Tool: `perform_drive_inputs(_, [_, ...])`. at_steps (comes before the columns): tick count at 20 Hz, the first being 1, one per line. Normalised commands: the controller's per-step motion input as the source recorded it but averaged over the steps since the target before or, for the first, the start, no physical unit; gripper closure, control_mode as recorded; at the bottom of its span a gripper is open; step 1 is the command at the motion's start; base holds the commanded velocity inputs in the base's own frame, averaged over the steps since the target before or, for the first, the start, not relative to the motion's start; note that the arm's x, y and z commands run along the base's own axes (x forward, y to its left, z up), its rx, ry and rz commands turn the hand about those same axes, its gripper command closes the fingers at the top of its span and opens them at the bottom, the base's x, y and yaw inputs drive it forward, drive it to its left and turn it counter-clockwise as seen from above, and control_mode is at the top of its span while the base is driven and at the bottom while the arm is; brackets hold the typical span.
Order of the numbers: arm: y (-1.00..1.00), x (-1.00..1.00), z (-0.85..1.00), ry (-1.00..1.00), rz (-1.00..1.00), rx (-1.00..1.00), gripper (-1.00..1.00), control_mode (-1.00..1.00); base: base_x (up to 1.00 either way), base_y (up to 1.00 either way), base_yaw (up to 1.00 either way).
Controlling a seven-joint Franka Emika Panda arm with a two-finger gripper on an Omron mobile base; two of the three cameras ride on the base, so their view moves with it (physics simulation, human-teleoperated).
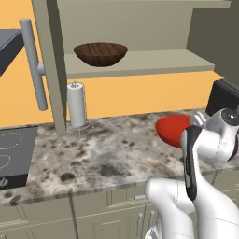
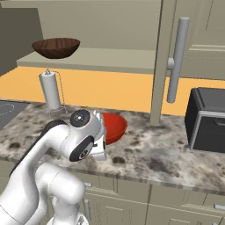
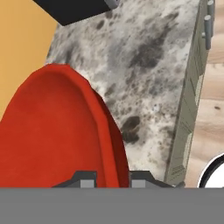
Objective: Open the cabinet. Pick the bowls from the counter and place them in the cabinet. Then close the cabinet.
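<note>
The cabinet [image 1: 140, 63] on the wall stands open, its left door [image 1: 51, 70] and right door [image 2: 160, 61] swung out with long grey bar handles. On its shelf rests the dark brown wood-grain bowl [image 1: 100, 53] [image 2: 56, 47]. The red bowl [image 1: 172, 130] [image 2: 115, 127] [image 3: 57, 131] is tilted low over the speckled counter [image 1: 93, 158] [image 2: 154, 154]. My gripper [image 3: 113, 181] is shut on the red bowl's near rim, one fingertip on each side of it. I cannot tell whether the bowl still touches the counter.
A paper towel holder [image 1: 76, 105] [image 2: 50, 91] stands on the counter below the shelf. A black stovetop [image 1: 11, 154] lies at the left, and a black boxy appliance [image 2: 208, 121] sits at the right. Base cabinets [image 1: 93, 219] run under the counter's edge.
</note>
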Motion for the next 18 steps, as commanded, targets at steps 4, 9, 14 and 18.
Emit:
perform_drive_inputs(4, [0.01, -0.22, 0.84, 0.00, 0.00, 0.00, 1.00, -1.00, 0.00, 0.00, 0.00])
perform_drive_inputs(9, [0.00, -0.18, 0.86, -0.03, 0.00, 0.00, 1.00, -1.00, 0.00, 0.00, 0.00])
perform_drive_inputs(14, [0.00, -0.11, 0.68, -0.17, 0.00, -0.01, 1.00, -1.00, 0.00, 0.00, 0.00])
perform_drive_inputs(18, [0.00, 0.00, 0.45, -0.26, -0.05, 0.00, 1.00, -1.00, 0.00, 0.00, 0.00])
